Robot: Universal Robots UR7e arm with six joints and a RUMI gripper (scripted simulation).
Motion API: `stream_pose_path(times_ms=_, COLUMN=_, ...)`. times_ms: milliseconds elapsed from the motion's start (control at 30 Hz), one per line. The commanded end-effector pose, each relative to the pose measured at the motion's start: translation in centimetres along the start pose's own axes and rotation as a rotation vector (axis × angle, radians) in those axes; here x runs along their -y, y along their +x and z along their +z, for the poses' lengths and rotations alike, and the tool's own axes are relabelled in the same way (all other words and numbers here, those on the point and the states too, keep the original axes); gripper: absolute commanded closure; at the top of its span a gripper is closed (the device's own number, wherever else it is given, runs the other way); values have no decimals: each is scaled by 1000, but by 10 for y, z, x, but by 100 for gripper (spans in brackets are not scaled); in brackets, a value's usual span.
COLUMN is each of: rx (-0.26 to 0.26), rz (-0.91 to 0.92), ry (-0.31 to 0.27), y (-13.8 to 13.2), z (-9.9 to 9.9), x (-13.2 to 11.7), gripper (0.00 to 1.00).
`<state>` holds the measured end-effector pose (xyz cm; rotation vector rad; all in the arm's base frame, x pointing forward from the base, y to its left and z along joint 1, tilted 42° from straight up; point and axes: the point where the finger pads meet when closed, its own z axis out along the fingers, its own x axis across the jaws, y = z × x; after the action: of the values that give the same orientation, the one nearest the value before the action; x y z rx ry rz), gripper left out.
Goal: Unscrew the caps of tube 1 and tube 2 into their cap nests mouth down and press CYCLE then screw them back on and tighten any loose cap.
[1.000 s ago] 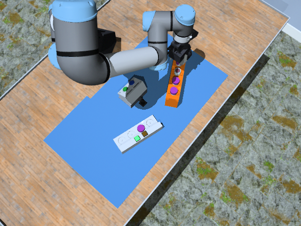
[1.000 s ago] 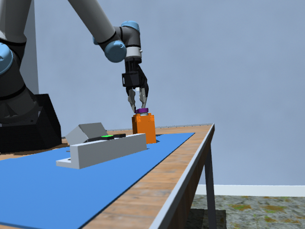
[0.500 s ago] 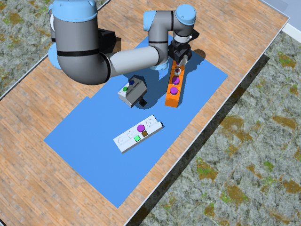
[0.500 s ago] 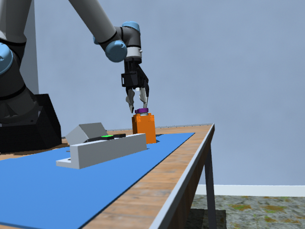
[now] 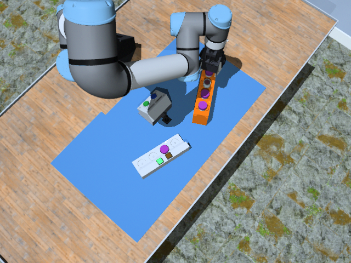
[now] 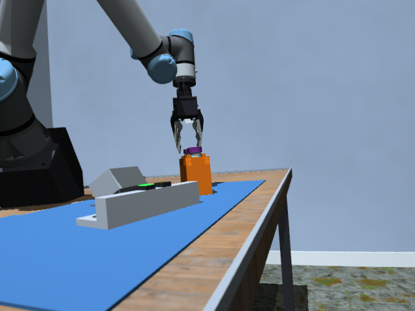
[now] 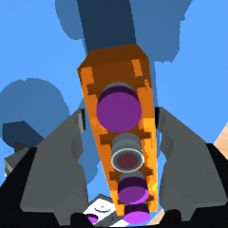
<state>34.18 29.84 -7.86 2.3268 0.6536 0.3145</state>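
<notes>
The pincer (image 5: 211, 69) (image 6: 189, 148) (image 7: 120, 109) is released: its two fingers stand at both sides of tube 1's cap (image 5: 209, 73) (image 7: 119, 111), with a gap at each side. This purple cap is on its tube, in the orange decapping station (image 5: 200, 119) (image 6: 199, 173) (image 7: 114, 68). Next to it, tube 2 (image 5: 207, 82) (image 7: 127, 159) stands with open mouth. Tube 3's cap (image 5: 204, 92) (image 7: 133, 192) and tube 4's cap (image 5: 202, 105) (image 7: 137, 214) are on. Tube 2's cap (image 5: 164, 149) (image 7: 92, 218) lies in nest 2 of the white cap tray (image 5: 147, 171) (image 6: 147, 207) (image 7: 105, 203). There the green lamp (image 5: 160, 160) (image 6: 146, 184) is lit, and the amber lamp (image 5: 168, 155) (image 6: 163, 184) is dark. The grey key housing (image 5: 159, 108) (image 6: 129, 177) stands on the blue mat (image 5: 107, 147) (image 6: 150, 241), between base and tray. I cannot tell how tight the caps are.
</notes>
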Motion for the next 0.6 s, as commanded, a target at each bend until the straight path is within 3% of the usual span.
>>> stream_pose_path(times_ms=0, rx=-8, rz=-278, ry=13, y=-1, z=0, x=1, gripper=65)
stream_pose_path(times_ms=167, rx=-10, rz=-447, ry=12, y=0, z=0, x=1, gripper=65)
stream_pose_path(times_ms=267, rx=-9, rz=-448, ry=12, y=-1, z=0, x=1, gripper=65)
stream_pose_path(times_ms=367, rx=-12, rz=-653, ry=11, y=1, z=0, x=1, gripper=65)
stream_pose_path(times_ms=567, rx=-11, rz=-661, ry=11, y=-1, z=0, x=0, gripper=65)
